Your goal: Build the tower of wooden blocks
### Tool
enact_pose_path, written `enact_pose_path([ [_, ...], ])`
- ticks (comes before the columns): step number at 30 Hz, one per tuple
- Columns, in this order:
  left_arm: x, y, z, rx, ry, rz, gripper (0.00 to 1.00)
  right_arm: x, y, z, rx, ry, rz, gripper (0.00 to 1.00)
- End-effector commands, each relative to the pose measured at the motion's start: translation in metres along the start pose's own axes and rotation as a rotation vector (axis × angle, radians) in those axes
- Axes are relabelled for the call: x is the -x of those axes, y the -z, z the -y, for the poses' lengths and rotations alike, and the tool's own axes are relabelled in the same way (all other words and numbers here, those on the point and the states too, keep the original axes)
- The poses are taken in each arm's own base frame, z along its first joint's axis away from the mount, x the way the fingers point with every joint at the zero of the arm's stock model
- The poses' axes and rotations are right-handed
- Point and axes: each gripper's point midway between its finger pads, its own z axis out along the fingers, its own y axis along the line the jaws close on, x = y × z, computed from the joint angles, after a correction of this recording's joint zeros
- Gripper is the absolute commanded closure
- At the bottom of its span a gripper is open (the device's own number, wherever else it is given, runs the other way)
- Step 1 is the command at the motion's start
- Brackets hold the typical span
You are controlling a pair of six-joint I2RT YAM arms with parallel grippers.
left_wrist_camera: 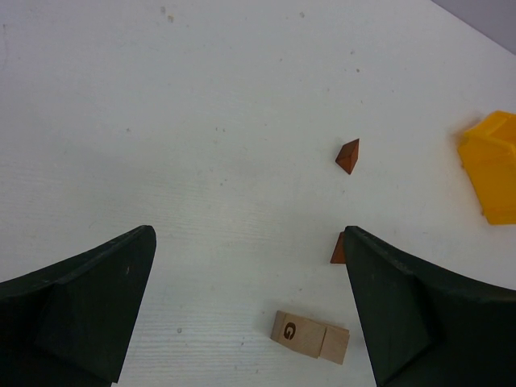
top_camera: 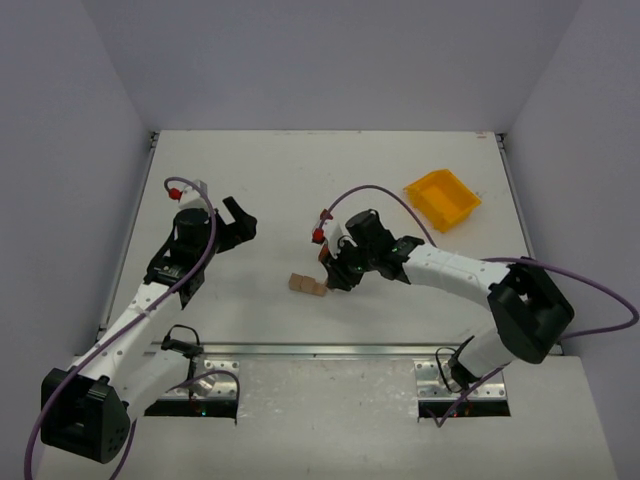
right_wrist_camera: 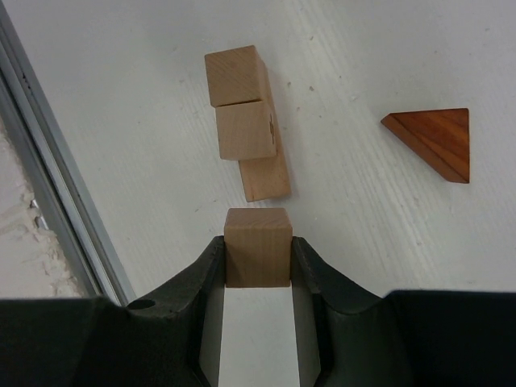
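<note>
One pale block (left_wrist_camera: 290,330) bears a dark letter G. The wood block tower (right_wrist_camera: 242,121) is a low cluster of smooth tan blocks near the table's (right_wrist_camera: 363,48) metal front rail (right_wrist_camera: 48,185). The right gripper (right_wrist_camera: 258,242) pinches another tan cube (right_wrist_camera: 258,258) just beside the cluster. A reddish-brown wedge (right_wrist_camera: 435,141) lies apart. The left gripper (left_wrist_camera: 248,234) stands wide, holding nothing.

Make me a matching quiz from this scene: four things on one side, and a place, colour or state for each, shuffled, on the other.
1 left gripper
2 right gripper
3 yellow bin
4 triangle block

A holding a pale block
B far right part of the table
C open, empty
D reddish-brown

Pairs: 1-C, 2-A, 3-B, 4-D
</note>
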Motion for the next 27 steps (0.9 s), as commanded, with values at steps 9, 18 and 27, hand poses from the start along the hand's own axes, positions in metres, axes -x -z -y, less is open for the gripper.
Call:
enact_pose_path([
  [9,0.019,0.003,0.013,-0.040,0.004,0.053,0.00,0.016,-0.028,0.001,-0.079,0.071,-0.019,0.84],
  [18,0.019,0.003,0.012,-0.038,0.004,0.054,0.00,0.015,-0.040,0.001,-0.097,0.091,-0.047,0.81],
  [27,0.018,0.002,0.012,-0.036,0.004,0.051,0.00,0.016,-0.046,-0.001,-0.087,0.113,-0.063,0.79],
])
